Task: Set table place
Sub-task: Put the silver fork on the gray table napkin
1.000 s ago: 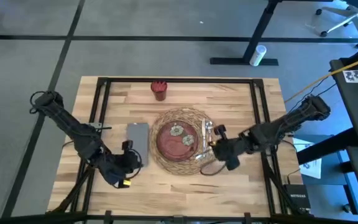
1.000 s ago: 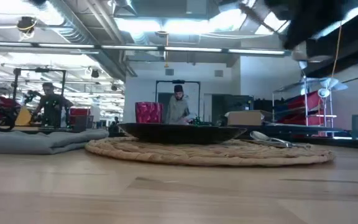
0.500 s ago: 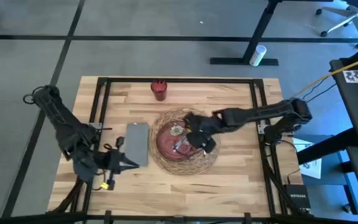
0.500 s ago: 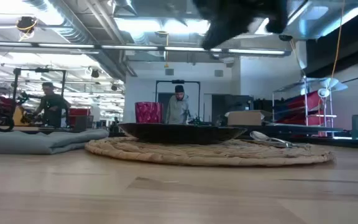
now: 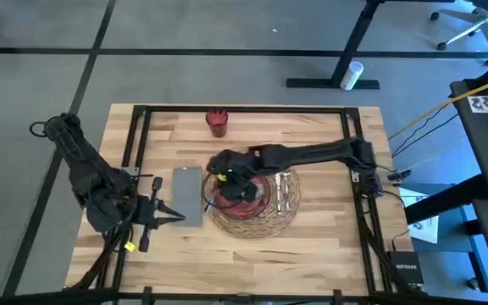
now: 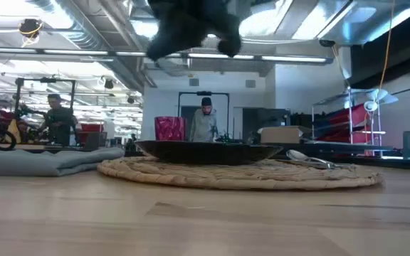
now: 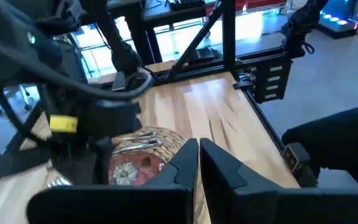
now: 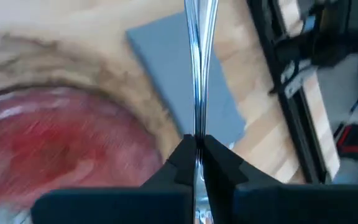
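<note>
Near centre of the high view, the right pincer (image 5: 227,178) hangs over the left part of the dark red plate (image 5: 259,201), arm stretched in from the right edge of the bench (image 5: 312,246). Its fingers are closed tight on 1 piece of silver cutlery (image 8: 199,56); the right wrist view shows the thin handle running straight out between them, w/ the gray napkin (image 8: 185,87) and plate beneath. Which utensil it is can't be made out.

Plate sits on the round straw mat (image 5: 261,227), centre of frame. More cutlery (image 5: 285,191) lies on the mat's right side, beside the plate. Napkin lies flat just left of the mat. Red cup (image 5: 217,122) stands upright at upper centre, well apart from the mat.

Left pincer (image 5: 176,215) waits at lower left, tips at the napkin's lower left corner, fingers nearly together, holding nothing.
</note>
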### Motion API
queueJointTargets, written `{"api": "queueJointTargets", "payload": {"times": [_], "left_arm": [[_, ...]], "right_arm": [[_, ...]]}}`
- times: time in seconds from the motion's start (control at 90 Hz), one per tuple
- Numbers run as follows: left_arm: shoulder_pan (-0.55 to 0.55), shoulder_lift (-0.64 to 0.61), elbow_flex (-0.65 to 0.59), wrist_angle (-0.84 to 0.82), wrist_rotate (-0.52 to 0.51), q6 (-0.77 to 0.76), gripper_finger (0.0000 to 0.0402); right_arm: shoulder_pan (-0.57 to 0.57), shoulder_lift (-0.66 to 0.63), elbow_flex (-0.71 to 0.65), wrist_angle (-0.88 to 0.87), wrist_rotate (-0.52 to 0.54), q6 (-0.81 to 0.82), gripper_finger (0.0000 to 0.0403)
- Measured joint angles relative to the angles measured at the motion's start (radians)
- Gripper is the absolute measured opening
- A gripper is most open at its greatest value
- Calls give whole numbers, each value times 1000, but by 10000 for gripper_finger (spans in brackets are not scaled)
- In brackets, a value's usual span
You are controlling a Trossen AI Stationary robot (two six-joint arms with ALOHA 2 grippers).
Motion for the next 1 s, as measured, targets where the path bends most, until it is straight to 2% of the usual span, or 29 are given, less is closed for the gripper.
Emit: {"api": "queueJointTargets", "payload": {"times": [0.167, 0.467, 0.822, 1.0], "left_arm": [[0, 0, 0, -22, 0, -11, 0], [0, 0, -1, -20, 0, -3, 0], [0, 0, -1, -16, 2, -7, 0], [1, 0, -1, -17, 2, -7, 0]], "right_arm": [[-10, 114, 134, 3, -52, -58, 0], [-38, 263, 264, 40, -155, -155, 0], [-63, 339, 272, 203, -258, -212, 0], [-68, 339, 265, 239, -266, -228, 0]]}}
